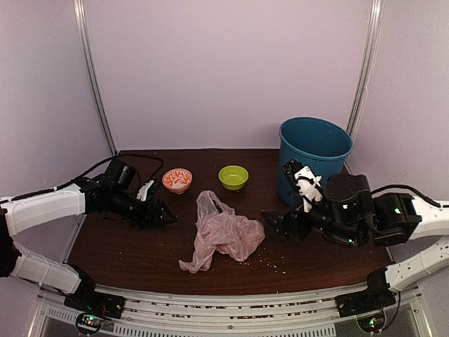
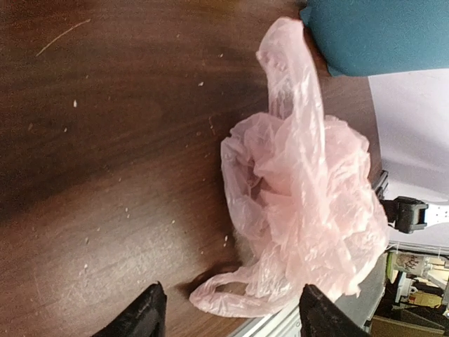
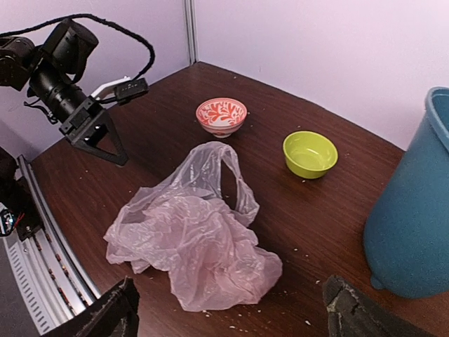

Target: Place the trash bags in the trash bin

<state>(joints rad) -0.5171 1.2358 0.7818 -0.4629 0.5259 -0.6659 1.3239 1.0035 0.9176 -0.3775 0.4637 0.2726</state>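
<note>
The trash bag (image 1: 223, 237) lies crumpled in a loose pale-pink heap on the dark brown surface (image 1: 126, 246), about midway between my two arms and outside the trash bin. One handle loop stands up toward the far side, and a twisted end trails toward the near edge.

At the far left, my left tool (image 1: 170, 217) hangs low over the surface, pointing right at the bag. Its fingers (image 2: 144, 317) are spread, with nothing between them. The bag sits just ahead of them, near but apart in the top view. Beyond that tool, toward the back, a small red-and-white patterned bowl (image 1: 177, 180) stands upright. Next comes the bag itself, and behind it to the right a lime-green bowl (image 1: 233, 177), also upright and apart from the bag. Pale crumbs (image 1: 270, 263) speckle the surface near the bag's right side.

My right tool (image 1: 272, 223) points left, just beside the bag's right edge. I cannot tell from above whether it touches. Its fingers (image 3: 105, 316) stand wide apart and grip nothing, and the wrist view shows the bag ahead of them. At the far right, the teal-blue trash bin (image 1: 326, 165) stands upright, mouth open, well apart from the bag.
</note>
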